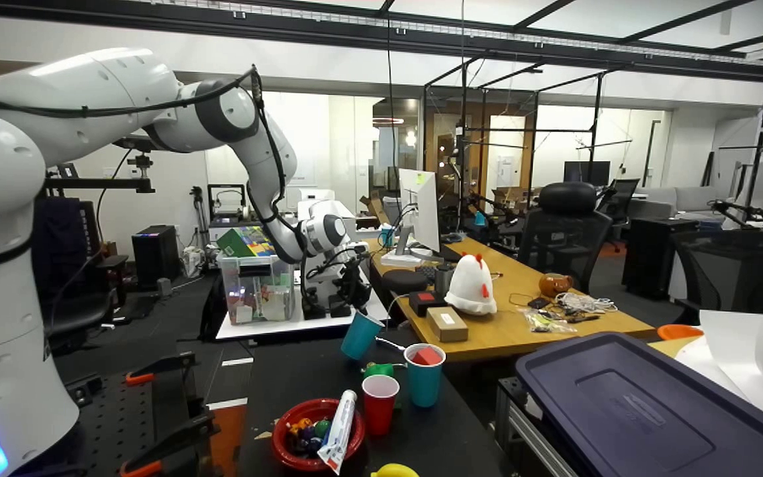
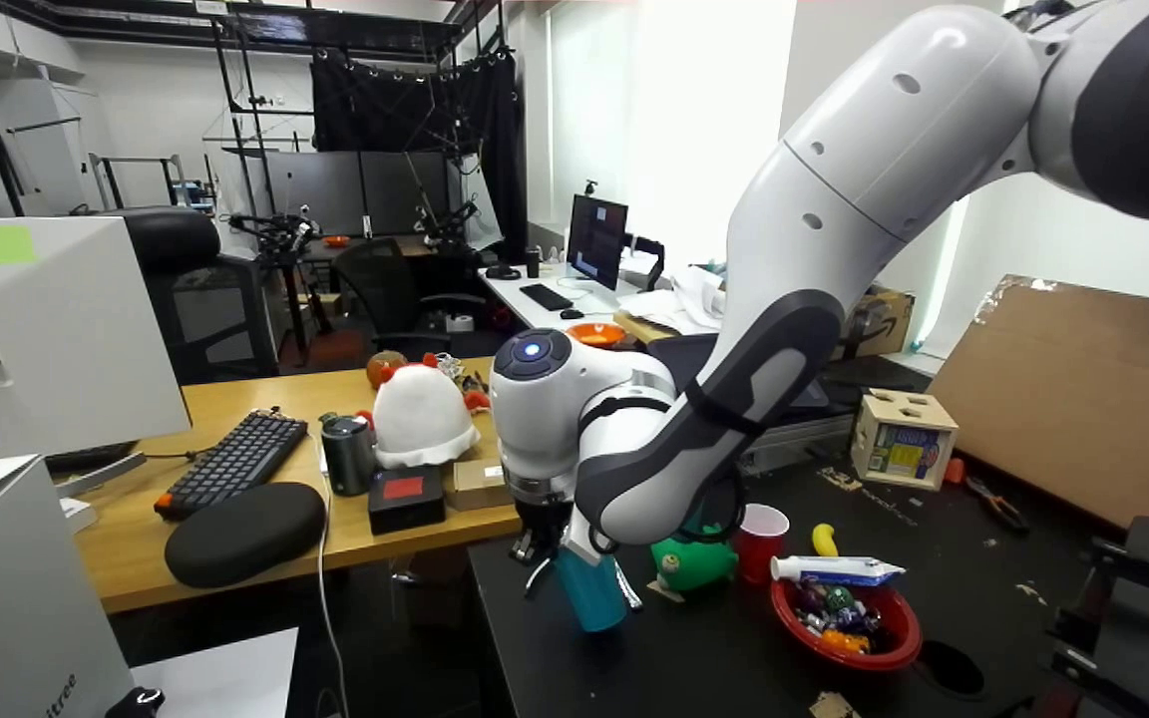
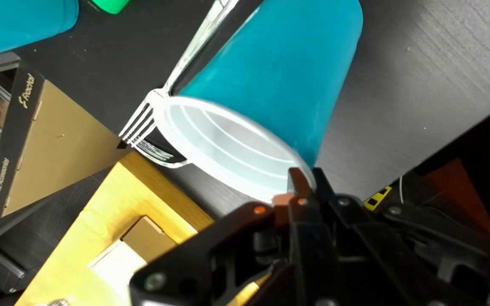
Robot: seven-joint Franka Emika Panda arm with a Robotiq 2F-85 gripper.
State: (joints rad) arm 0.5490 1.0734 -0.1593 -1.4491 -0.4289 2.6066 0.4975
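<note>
Where the black tabletop nears its far left corner in an exterior view, the black two-finger gripper pinches the pale rim of a teal, tapered plastic cup, one finger inside the mouth and one outside. The cup is tilted in this grip near that corner; whether its base touches the tabletop cannot be told. It looks thin-walled and should prove light, with springy, rather slick sides, so a hard squeeze at mid-wall would probably dent it. The rim seems the stiffest place to take hold, though pinching one side of it likely leaves the body free to pivot. Just beside the cup shows a slim silvery fork, which might snag the rim. Further right along the tabletop sit a rounded green toy, then a tapered red plastic cup with a white inside, and lastly, well in from the left edge, a round red bowl holding small glossy coloured pieces, with a white-and-blue tube lying across its rim.
</note>
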